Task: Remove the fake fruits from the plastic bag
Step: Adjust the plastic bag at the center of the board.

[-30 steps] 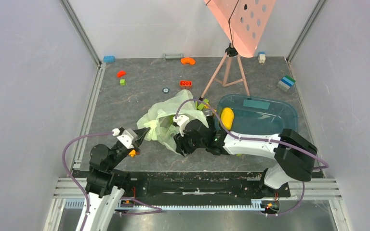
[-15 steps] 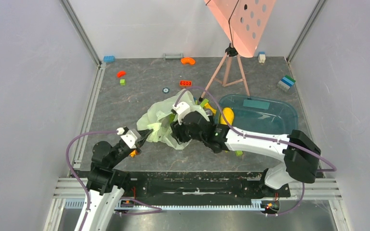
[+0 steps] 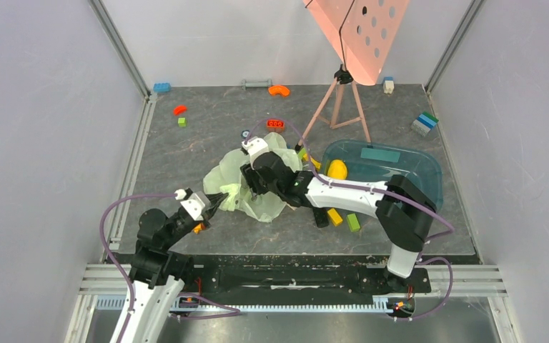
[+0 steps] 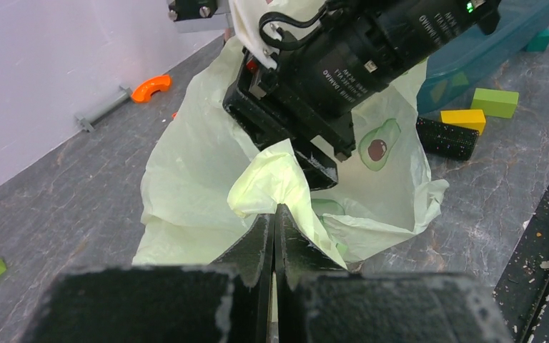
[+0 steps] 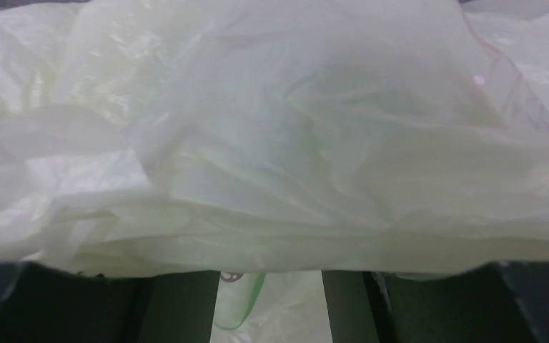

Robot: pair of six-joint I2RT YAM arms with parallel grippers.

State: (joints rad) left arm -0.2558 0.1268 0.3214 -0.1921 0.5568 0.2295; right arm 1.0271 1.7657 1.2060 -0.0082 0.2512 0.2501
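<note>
Left claw (image 4: 274, 218): pressed together on a twisted fold of the bag (image 4: 200, 164) at its near-left edge. Judged to anchor that side and keep the film lifted for the other arm.

Right claw (image 5: 269, 304): spread, with film draped over both fingers and sagging across the gap. Pushed into the bag from the far-right side, with nothing solid between the fingers. Judged to be parting the layers or feeling for what remains inside.

Bag: thin, crinkly, translucent pale green, printed with an avocado (image 4: 377, 143). Heaped at mid-tabletop (image 3: 207, 136) between the two arms. Soft and slippery, likely to bunch and slide rather than keep a shape, hence the hold from two sides.

Yellow fruit (image 3: 337, 170): smooth, glossy, oblong. Out of the bag, at the left end of the tray (image 3: 414, 168), just beside the right arm. Cannot tell whether inside the rim or against it. No bumpy green fruit made out; possibly under the film.

Tray: rigid, clear teal-blue, round-cornered, right of the bag.

Bricks: blocky and hard-edged. One black (image 4: 447, 138), one yellow (image 4: 465, 119), one green (image 4: 495, 102), close together on the tabletop by the bag's near-right corner. Not fruit.

Tabletop: dark, marbled grey, matte.
</note>
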